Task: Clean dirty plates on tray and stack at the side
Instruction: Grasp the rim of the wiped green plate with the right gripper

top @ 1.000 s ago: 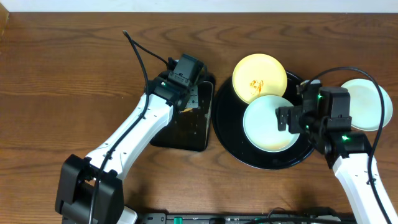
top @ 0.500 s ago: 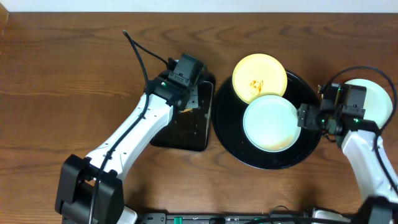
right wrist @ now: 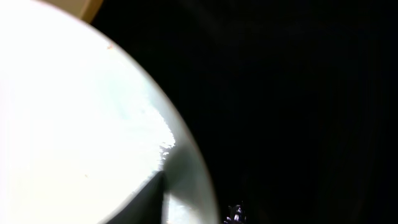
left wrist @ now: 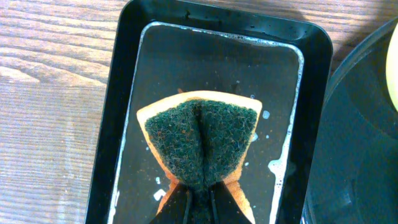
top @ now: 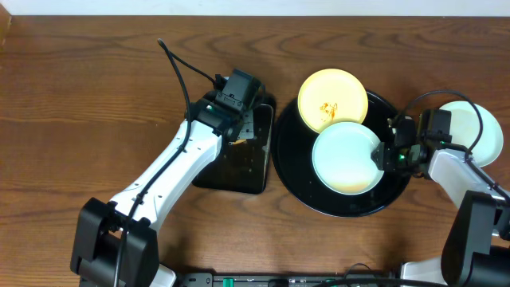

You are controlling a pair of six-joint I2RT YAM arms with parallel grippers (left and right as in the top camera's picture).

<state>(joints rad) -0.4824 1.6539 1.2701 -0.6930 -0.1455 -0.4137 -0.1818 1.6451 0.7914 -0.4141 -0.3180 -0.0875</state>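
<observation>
A pale yellow plate [top: 332, 98] with an orange smear lies at the back of the round black tray [top: 295, 171]. A mint-green plate [top: 344, 157] sits in front of it on the tray. A second mint-green plate [top: 478, 131] lies on the table right of the tray. My right gripper [top: 385, 155] is closing over the tray plate's right rim; in the right wrist view one finger [right wrist: 140, 202] rests on that plate [right wrist: 74, 124], the other is lost against the dark tray. My left gripper [left wrist: 199, 199] is shut on a green-and-orange sponge [left wrist: 202, 140].
The sponge hangs over a wet rectangular black tray [left wrist: 118, 124] that stands just left of the round tray [left wrist: 360, 137]. A black cable [top: 179, 68] runs from the left arm across the wooden table behind it.
My right gripper swung back from beside the right-hand plate to the tray plate's right rim and its jaws are closing. The left arm and sponge stayed still.
</observation>
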